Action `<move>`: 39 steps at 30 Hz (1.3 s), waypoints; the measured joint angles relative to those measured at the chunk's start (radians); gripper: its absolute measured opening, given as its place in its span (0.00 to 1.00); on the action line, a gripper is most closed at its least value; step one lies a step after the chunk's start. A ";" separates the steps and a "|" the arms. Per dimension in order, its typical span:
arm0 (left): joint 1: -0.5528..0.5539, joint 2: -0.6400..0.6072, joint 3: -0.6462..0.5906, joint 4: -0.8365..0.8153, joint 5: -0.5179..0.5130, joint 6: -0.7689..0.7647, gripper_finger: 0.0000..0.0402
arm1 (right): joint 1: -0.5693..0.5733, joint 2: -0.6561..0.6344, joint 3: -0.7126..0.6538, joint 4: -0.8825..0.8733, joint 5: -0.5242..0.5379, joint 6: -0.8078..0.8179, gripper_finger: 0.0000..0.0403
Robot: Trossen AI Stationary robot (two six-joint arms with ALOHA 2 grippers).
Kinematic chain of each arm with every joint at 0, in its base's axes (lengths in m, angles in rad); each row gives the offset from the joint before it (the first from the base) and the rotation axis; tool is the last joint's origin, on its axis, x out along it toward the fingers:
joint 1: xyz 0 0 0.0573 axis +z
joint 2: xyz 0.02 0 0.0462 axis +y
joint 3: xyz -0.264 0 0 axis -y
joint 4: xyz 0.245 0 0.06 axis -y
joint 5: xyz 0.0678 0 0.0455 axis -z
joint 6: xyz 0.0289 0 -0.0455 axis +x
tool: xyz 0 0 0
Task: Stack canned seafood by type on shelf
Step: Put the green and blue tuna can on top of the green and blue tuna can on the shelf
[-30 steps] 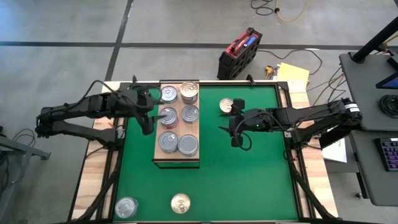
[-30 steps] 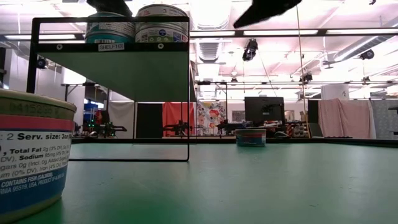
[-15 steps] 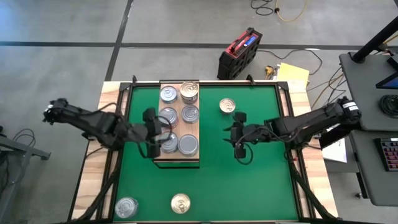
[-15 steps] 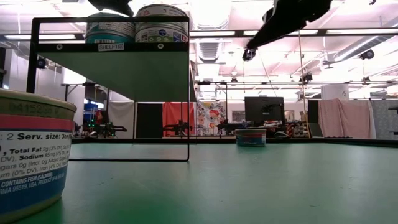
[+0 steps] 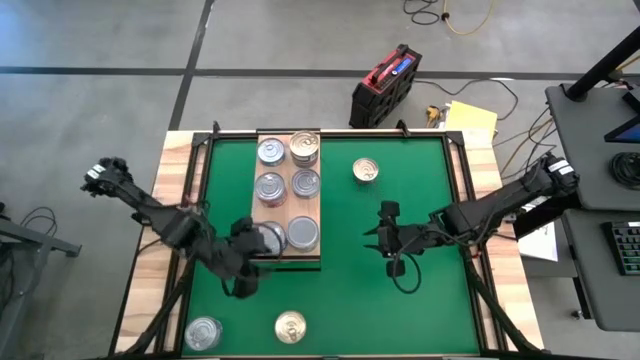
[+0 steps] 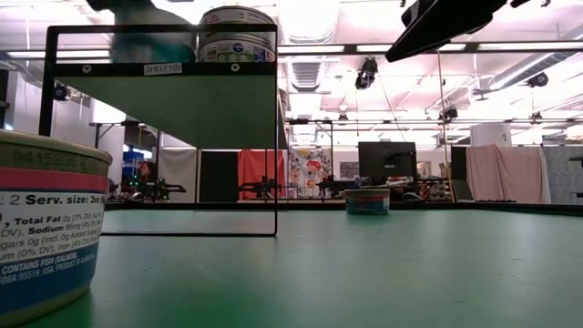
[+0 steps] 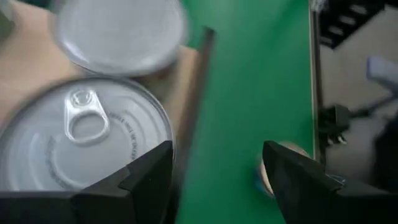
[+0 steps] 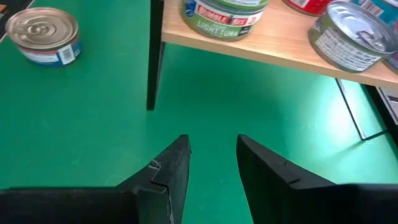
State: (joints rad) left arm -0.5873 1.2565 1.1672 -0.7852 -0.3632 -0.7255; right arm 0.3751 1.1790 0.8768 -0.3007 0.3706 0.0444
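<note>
The shelf (image 5: 252, 213) is a light wooden board on a black frame, and it carries six tins (image 5: 306, 182). Three more tins stand on the green mat: a gold-lidded one (image 5: 366, 170) far right of the shelf, a gold-lidded one (image 5: 290, 326) and a silver one (image 5: 203, 333) at the near edge. My left gripper (image 5: 248, 262) is open at the shelf's near left corner, beside the near-left tin (image 7: 87, 149). My right gripper (image 5: 378, 236) is open over bare mat right of the shelf, its fingers (image 8: 171, 165) pointing at the shelf.
The low view shows the shelf top (image 6: 164, 68) raised well above the mat, with open room beneath it. A tin (image 6: 46, 228) stands close to that camera. A red and black case (image 5: 385, 85) and yellow papers (image 5: 470, 118) lie beyond the table's far edge.
My left gripper has travelled along the shelf's left side toward the table's near edge, from beside the middle tins to the near left corner. My right gripper has also moved toward the near edge. The near-left tin on the shelf has shifted a little toward the near edge; the other tins have stayed where they were.
</note>
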 joint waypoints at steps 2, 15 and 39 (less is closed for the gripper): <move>-0.037 0.053 0.075 -0.085 0.023 -0.042 0.58 | 0.006 0.000 -0.009 0.008 0.000 0.001 0.31; -0.117 0.443 0.800 -0.792 -0.220 -0.038 0.58 | 0.011 0.000 -0.022 0.037 -0.002 -0.010 0.32; -0.339 0.532 0.638 -0.621 0.009 -0.288 0.58 | 0.090 0.000 -0.100 0.151 -0.004 0.093 0.15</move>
State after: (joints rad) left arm -0.9266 1.7883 1.8050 -1.4060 -0.3544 -1.0131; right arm 0.4652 1.1790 0.7765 -0.1497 0.3668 0.1371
